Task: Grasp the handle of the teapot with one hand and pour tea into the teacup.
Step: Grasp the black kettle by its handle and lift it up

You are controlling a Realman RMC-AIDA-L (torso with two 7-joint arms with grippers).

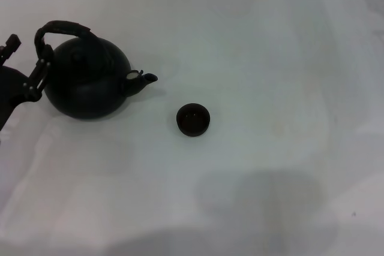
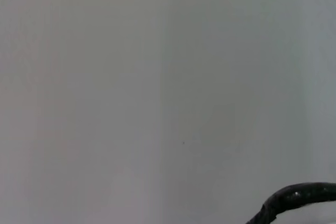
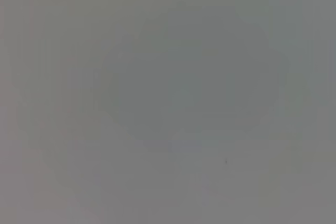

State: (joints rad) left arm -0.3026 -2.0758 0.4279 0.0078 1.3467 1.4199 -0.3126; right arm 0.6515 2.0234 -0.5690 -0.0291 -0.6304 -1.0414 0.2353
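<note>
The teapot (image 1: 87, 82) sits at the robot's left on the white counter (image 1: 258, 46), upright, its stubby spout (image 1: 144, 79) aimed toward the teacup (image 1: 193, 119), which stands near it on the spout side and a little closer to the robot — the two are apart, not touching. The handle (image 1: 60, 28) arches over the lid.

By my reading the task is at its first step: the pot has not been lifted or tipped, and nothing suggests tea has been poured; whether the cup holds anything cannot be made out. Grasping, lifting, carrying the spout over the cup and tilting are all left.

The left gripper (image 1: 41, 67) is at the far-left end of the handle, where the bail drops to the pot's shoulder. Its dark fingers are open, one by that end and the other clear of it to the left — whether the nearer one is touching it, I cannot tell. The left wrist view shows only a curved dark strip, likely the handle, over bare counter.

The right gripper is not in view; its wrist view shows plain counter.
</note>
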